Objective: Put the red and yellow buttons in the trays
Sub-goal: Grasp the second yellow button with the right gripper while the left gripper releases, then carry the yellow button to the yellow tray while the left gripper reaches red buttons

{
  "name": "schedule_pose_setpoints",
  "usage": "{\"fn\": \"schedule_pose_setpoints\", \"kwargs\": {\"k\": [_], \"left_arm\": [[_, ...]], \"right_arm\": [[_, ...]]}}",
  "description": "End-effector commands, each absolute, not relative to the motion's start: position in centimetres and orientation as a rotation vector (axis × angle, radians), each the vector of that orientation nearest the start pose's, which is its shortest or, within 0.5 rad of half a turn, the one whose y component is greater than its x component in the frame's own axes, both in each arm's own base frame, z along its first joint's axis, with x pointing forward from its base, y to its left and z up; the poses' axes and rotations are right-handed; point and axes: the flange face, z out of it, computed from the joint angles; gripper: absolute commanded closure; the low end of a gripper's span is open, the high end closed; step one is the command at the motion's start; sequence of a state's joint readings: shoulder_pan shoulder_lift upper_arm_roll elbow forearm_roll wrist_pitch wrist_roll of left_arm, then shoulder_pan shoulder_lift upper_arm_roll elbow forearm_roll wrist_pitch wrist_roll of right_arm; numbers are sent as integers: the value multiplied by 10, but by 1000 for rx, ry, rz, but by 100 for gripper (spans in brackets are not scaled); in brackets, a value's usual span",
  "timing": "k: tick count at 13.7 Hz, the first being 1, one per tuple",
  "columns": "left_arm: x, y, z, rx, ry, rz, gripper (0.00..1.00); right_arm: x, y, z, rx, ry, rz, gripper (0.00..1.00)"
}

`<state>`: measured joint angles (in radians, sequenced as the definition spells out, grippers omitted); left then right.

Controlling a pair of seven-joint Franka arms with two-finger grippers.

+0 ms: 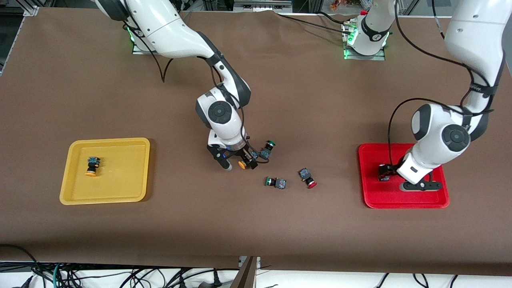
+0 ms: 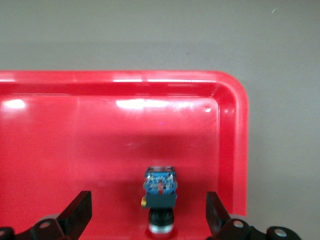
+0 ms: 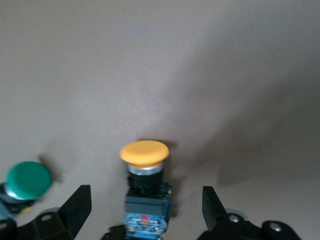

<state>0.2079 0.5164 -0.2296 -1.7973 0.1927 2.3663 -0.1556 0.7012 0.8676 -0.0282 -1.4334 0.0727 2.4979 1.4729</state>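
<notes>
My left gripper hangs open low over the red tray. A button with a dark body lies on the tray floor between its fingers, touching neither; its cap blends with the tray. My right gripper stands open at mid-table, straddling a yellow button that lies on the cloth, its orange-yellow cap showing. Another yellow button lies in the yellow tray. A red button lies on the table between the right gripper and the red tray.
Two green-capped buttons lie loose near the right gripper: one just beside it toward the robots, also seen as the green cap, the other nearer the front camera, next to the red button. A brown cloth covers the table.
</notes>
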Motion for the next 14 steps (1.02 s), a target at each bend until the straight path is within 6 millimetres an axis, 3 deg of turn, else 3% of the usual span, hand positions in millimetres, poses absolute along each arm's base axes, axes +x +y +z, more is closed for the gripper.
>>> {"fn": "schedule_pose_setpoints", "kwargs": {"k": [1,3,5,6,8,10,12,14], "left_arm": [[667,-13,318,-3101,-34,-74,0],[668,-25,326,-3107,-46,-61,0],[667,-57,329,-3131,-155,-70,0],[665,-76,332,-3142,-199,-74,0],[659,-119,333,-3159,-260,-72,0],[662,-177,337,-3172,-339,-98,0],[661,-222,329,-3172,-437,-94,0],[659,-260,323,-3173,-538,-89,0]], "right_arm": [[578,474,183,-2705,1202,-137,2],[576,476,181,-2711,1197,-135,2],[571,479,174,-2723,1190,-129,5],[571,480,174,-2726,1184,-130,16],[571,480,174,-2728,1180,-130,53],[571,480,175,-2733,1165,-133,80],[579,473,183,-2744,1129,-155,85],[595,459,207,-2759,1076,-208,86]]}}
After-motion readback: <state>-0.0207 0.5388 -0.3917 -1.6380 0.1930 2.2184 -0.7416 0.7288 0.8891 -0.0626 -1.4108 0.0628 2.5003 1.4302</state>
